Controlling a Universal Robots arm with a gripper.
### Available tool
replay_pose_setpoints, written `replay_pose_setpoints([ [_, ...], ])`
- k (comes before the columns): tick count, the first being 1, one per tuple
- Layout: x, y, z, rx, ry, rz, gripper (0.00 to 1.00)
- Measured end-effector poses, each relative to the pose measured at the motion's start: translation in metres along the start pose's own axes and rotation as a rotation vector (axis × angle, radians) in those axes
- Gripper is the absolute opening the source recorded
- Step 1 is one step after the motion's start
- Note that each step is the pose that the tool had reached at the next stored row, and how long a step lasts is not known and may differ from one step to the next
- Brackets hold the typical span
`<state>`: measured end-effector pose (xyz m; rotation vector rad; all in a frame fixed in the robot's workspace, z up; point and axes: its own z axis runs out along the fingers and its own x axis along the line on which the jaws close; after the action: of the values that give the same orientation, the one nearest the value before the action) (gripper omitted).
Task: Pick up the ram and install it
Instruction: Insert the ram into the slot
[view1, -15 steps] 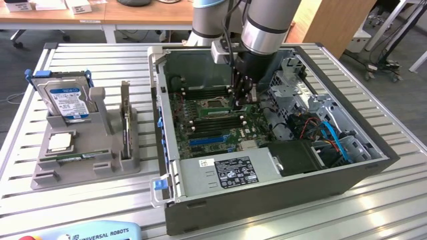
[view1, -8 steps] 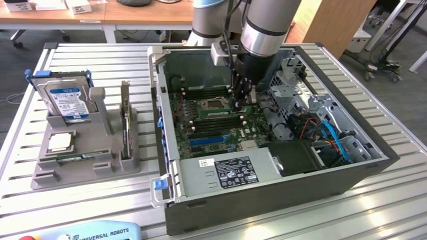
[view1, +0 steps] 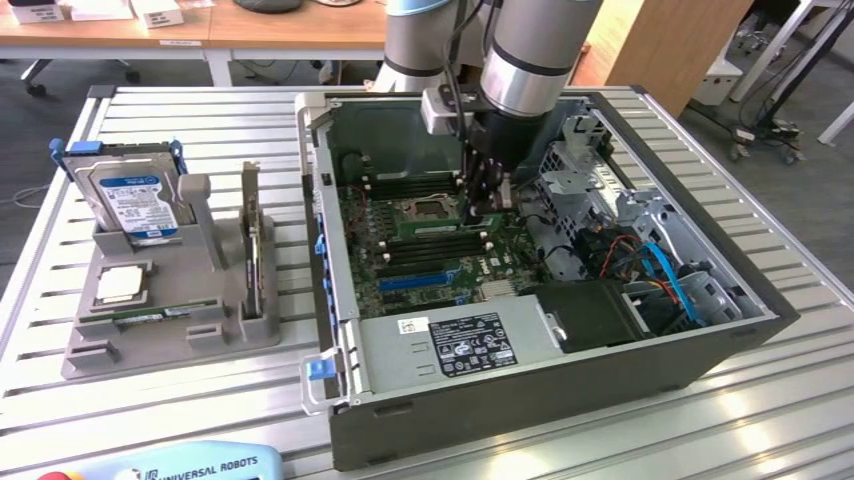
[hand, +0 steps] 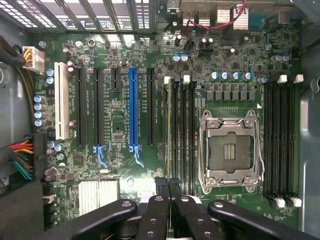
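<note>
The ram (hand: 169, 130) shows edge-on as a thin pale-green strip held above the memory slots beside the empty processor socket (hand: 230, 150). My gripper (hand: 170, 197) is shut, with its black fingertips (hand: 159, 202) pressed together on that strip. They hold it. In the exterior view the gripper (view1: 478, 212) reaches straight down into the open computer case (view1: 534, 400), just to the right of the socket (view1: 427, 208) and over the dark memory slots.
A grey holder (view1: 94, 355) at the exterior view's left carries a hard drive (view1: 134, 200), an upright expansion card (view1: 251, 230), a square silver chip (view1: 120, 283) and a narrow green board (view1: 138, 318). Inside the case are a power supply (view1: 454, 345), cables (view1: 667, 280) and a blue slot (hand: 132, 110).
</note>
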<state>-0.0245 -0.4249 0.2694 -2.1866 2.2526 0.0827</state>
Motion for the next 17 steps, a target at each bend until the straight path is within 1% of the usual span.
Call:
replay_pose_setpoints([
  [17,0.0003,-0.0002,0.0081,0.0000,0.0000,0.000,0.11],
])
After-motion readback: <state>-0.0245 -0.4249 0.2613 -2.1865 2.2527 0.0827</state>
